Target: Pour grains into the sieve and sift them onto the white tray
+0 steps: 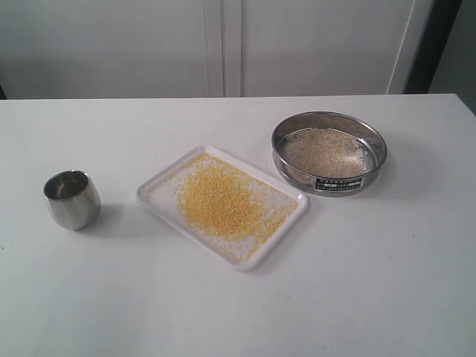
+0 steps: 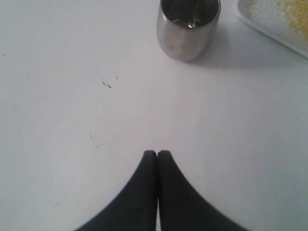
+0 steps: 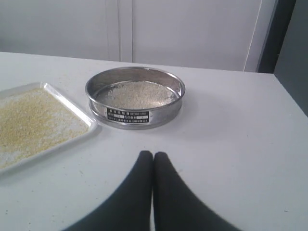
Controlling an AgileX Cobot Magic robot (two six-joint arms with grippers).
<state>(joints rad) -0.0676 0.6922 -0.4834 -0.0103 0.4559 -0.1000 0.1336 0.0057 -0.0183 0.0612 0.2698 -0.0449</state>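
The white tray (image 1: 152,195) (image 3: 57,144) lies mid-table, fine yellow grains (image 1: 223,201) (image 3: 29,122) spread over it. To its right stands the sieve (image 1: 329,181) (image 3: 134,118), holding pale rice-like grains (image 1: 323,151) (image 3: 137,94). Neither arm shows in the exterior view. My left gripper (image 2: 157,153) is shut and holds nothing, hovering over bare table short of the steel cup. The right gripper (image 3: 153,154) is shut too and grips nothing, a little way off the sieve's labelled side.
A small rounded steel cup (image 1: 72,198) (image 2: 187,26) stands upright left of the tray. A corner of the tray (image 2: 274,21) shows beside it in the left wrist view. A white wall runs behind the table's far edge (image 1: 223,97).
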